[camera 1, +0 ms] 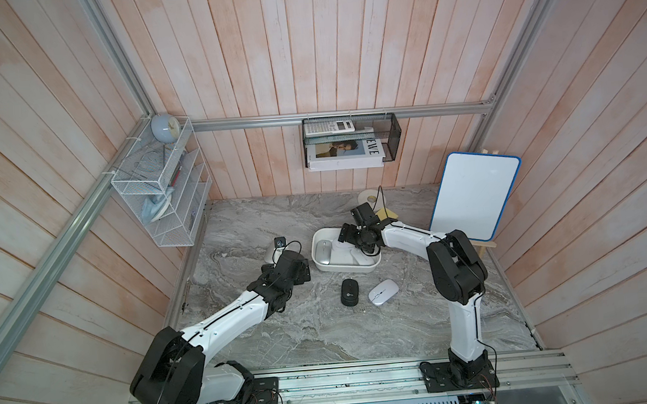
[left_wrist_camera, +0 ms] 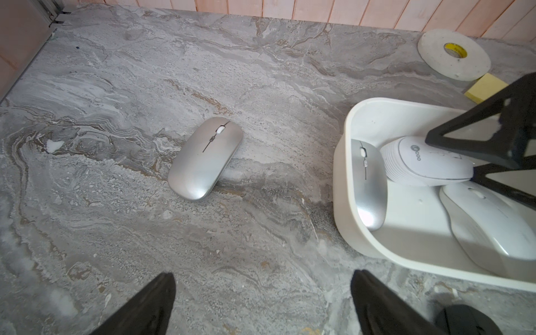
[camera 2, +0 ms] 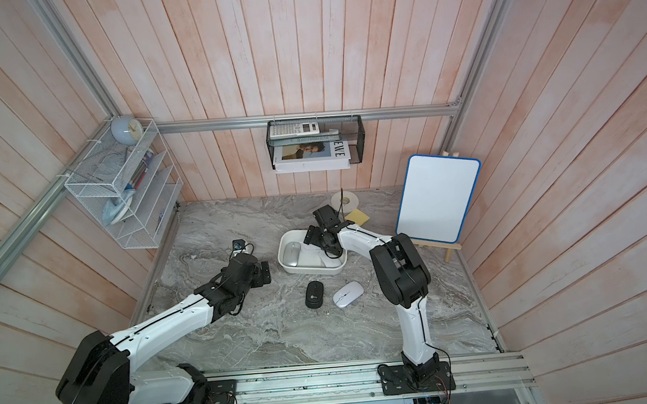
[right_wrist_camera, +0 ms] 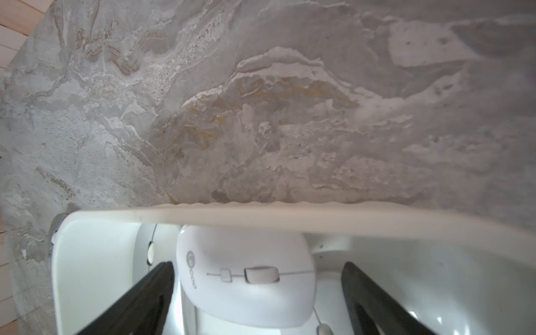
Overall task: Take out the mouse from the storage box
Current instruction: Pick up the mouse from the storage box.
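Mouse [left_wrist_camera: 420, 165]: white, logo-marked; was seen lying inside the storage box [camera 1: 343, 268], close under its far long rim.
Right gripper [right_wrist_camera: 258, 265]: was seen inside the box, jaws spread wide, one finger at each flank of the mouse; nothing was clamped.
Box contents: a boxed silver mouse [left_wrist_camera: 368, 185] was laid along the end wall nearest the left arm; a plain white mouse [left_wrist_camera: 487, 226] was laid by the near rim.
Left gripper [left_wrist_camera: 264, 274]: was held over bare marble beside the box, jaws wide apart, nothing held.
Table [camera 1: 284, 340]: a loose silver mouse [left_wrist_camera: 206, 158] was seen beyond the left gripper; a black mouse [camera 1: 348, 292] and a flat white mouse [camera 1: 383, 291] were set before the box, apart from it.
Open room: bare marble was seen from those two mice to the front edge.
Back edge: a tape roll [left_wrist_camera: 454, 53] and yellow pad [left_wrist_camera: 485, 87] were crowded just behind the box.
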